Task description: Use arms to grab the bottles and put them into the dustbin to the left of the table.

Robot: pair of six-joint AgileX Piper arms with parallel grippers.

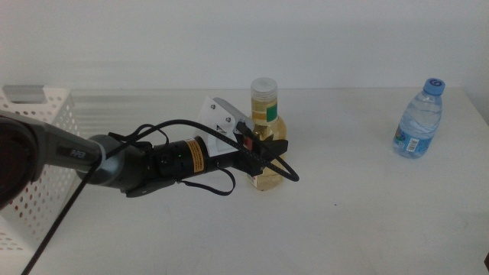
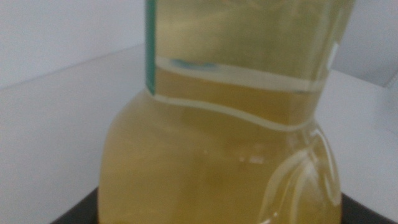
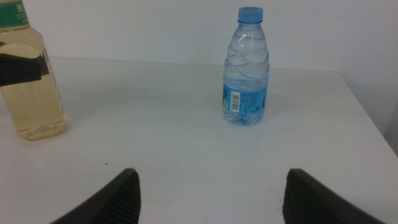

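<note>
A clear bottle of yellow liquid (image 1: 267,122) with a white cap stands upright near the middle of the white table (image 1: 344,221). My left gripper (image 1: 263,150) reaches in from the left and is shut on its lower body; in the left wrist view the bottle (image 2: 217,143) fills the picture between the dark jaws. A small blue-capped water bottle (image 1: 419,121) stands upright at the far right. My right gripper (image 3: 214,177) waits low, open and holding nothing, facing the water bottle (image 3: 245,74), with the yellow bottle (image 3: 31,93) off to one side. The white perforated dustbin (image 1: 38,153) sits at the left edge.
A white box and a looping black cable (image 1: 229,122) ride on the left arm close to the yellow bottle. A wide stretch of bare tabletop lies between the two bottles. A plain white wall (image 1: 244,38) stands behind the table.
</note>
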